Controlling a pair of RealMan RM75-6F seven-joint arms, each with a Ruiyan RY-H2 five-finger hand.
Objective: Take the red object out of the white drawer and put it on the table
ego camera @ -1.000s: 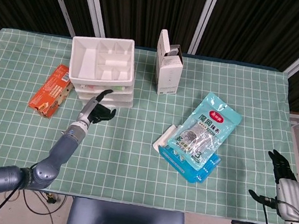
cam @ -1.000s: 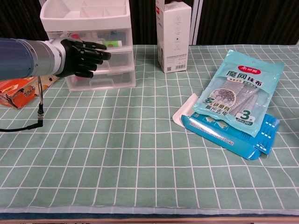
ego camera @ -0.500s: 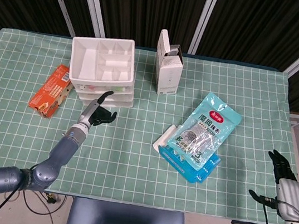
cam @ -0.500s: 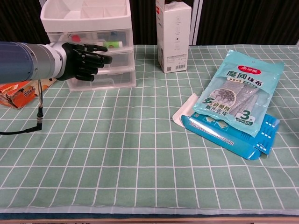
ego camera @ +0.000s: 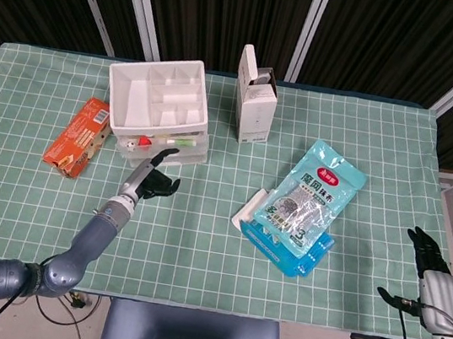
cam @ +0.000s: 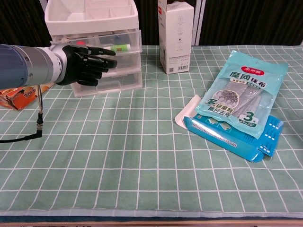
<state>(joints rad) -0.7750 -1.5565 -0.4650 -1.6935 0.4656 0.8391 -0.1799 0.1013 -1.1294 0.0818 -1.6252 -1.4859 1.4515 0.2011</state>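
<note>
The white drawer unit (ego camera: 122, 103) stands at the back left, its top drawer (ego camera: 197, 150) slid out toward me. A small red object (ego camera: 143, 141) lies in that open drawer beside a green and white pen (ego camera: 181, 140); the chest view shows only a sliver of the red object (cam: 81, 42). My left hand (ego camera: 152, 180) is at the drawer front, thumb below its top edge and fingers curled beneath, also seen as the left hand (cam: 87, 60) from the chest. My right hand (ego camera: 431, 273) hangs off the table's right front corner, fingers apart and holding nothing.
An orange packet (ego camera: 78, 137) lies left of the drawers. A tall white box (ego camera: 255, 97) stands at the back centre. A light blue pouch (ego camera: 312, 195) rests on a blue flat box (cam: 232, 137) at the right.
My left hand drew back toward me and the top drawer slid out with it, exposing the red object and pen. The whole unit turned slightly. The right hand stayed put.
</note>
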